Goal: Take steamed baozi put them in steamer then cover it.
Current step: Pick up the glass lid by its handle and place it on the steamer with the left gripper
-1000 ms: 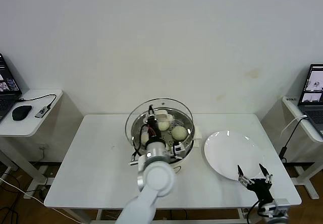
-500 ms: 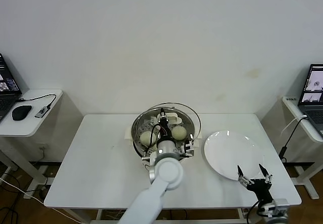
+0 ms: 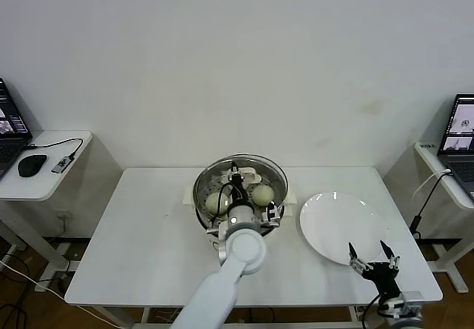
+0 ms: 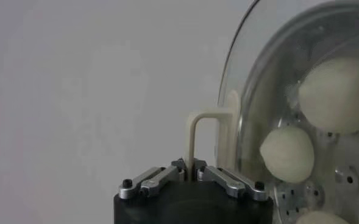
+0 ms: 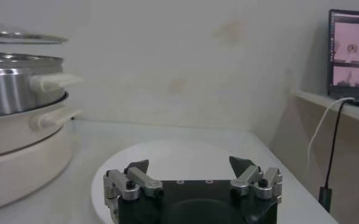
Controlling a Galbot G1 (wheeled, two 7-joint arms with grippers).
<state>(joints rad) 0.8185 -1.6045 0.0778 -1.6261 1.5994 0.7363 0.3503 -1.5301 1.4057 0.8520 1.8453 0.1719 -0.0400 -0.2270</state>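
Note:
The steamer point(image 3: 201, 212) stands at the middle of the white table, with cream-white baozi point(image 3: 216, 203) inside it. My left gripper point(image 3: 238, 178) is above it, shut on the cream handle point(image 4: 199, 131) of the glass cover point(image 3: 278, 179). The cover sits level over the steamer's rim. In the left wrist view several baozi point(image 4: 336, 94) show through the cover's glass point(image 4: 270, 79), on the perforated tray. My right gripper point(image 3: 374, 258) is open and empty at the table's front right, beside the white plate. The steamer point(image 5: 14, 91) and the cover point(image 5: 21, 36) also show in the right wrist view.
An empty white plate point(image 3: 333, 221) lies right of the steamer and shows in the right wrist view point(image 5: 179, 152) beyond my right gripper point(image 5: 190, 165). A side table with a mouse point(image 3: 31, 166) stands at the left, and one with a laptop point(image 3: 459, 133) at the right.
My left gripper has carried the cover to the right, from hanging off the steamer's left side to centred over its rim. The right arm has not moved.

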